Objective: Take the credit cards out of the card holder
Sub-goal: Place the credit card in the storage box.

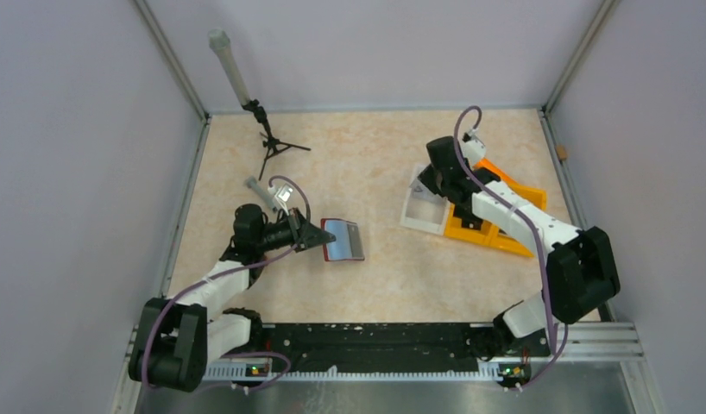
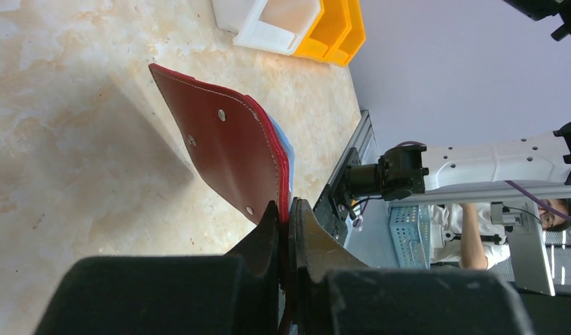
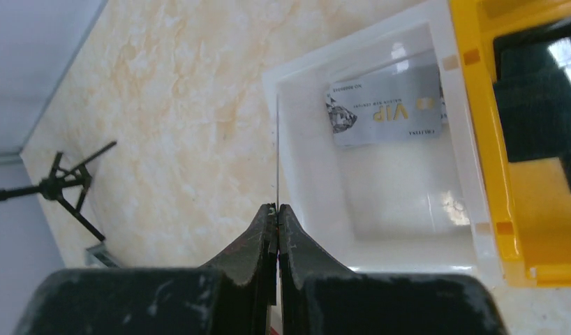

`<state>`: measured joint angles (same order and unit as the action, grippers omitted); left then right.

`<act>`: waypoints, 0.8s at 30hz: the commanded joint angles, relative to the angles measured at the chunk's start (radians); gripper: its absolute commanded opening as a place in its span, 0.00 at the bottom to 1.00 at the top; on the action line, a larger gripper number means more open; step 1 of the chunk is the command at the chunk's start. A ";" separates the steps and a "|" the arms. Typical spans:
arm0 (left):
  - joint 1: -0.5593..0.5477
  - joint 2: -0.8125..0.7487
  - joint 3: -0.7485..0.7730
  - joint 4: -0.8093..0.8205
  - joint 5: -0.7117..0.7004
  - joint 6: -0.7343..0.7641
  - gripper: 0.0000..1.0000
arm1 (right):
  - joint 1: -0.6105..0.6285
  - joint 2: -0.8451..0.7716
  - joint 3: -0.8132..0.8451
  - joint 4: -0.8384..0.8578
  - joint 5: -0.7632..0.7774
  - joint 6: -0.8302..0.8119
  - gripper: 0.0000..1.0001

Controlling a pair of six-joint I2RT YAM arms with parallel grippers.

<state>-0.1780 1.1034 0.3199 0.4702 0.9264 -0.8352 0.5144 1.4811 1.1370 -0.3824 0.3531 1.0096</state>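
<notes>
The dark red card holder point(image 1: 343, 240) is on the left half of the table, its pale inner face up. My left gripper point(image 1: 319, 235) is shut on its left edge. In the left wrist view the red cover point(image 2: 227, 150) rises from between the jaws of the left gripper point(image 2: 290, 209), with pale edges behind it. My right gripper point(image 3: 277, 209) is shut on a thin credit card point(image 3: 277, 153), seen edge-on above the left wall of the white tray point(image 3: 269, 77). A grey-silver credit card point(image 3: 384, 108) lies flat inside that tray.
An orange tray point(image 1: 505, 237) adjoins the white tray point(image 1: 419, 211) at the right, with a black block point(image 3: 541, 105) in it. A small black tripod point(image 1: 272, 142) with a grey pole stands at the back left. A grey cylinder point(image 1: 261, 190) lies near the left arm.
</notes>
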 commanded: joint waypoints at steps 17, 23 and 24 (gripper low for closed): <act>-0.003 -0.077 -0.026 0.066 0.016 -0.005 0.00 | 0.083 -0.013 -0.234 -0.019 0.369 0.953 0.00; -0.003 -0.084 -0.034 0.067 0.013 -0.003 0.00 | 0.097 0.023 -0.223 0.013 0.419 1.000 0.00; -0.003 -0.086 -0.036 0.068 0.012 -0.004 0.00 | 0.099 0.034 -0.214 0.015 0.431 1.008 0.00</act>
<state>-0.1787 1.0424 0.2943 0.4713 0.9264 -0.8394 0.5934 1.4803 0.8970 -0.3729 0.6910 1.9480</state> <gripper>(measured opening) 0.049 0.009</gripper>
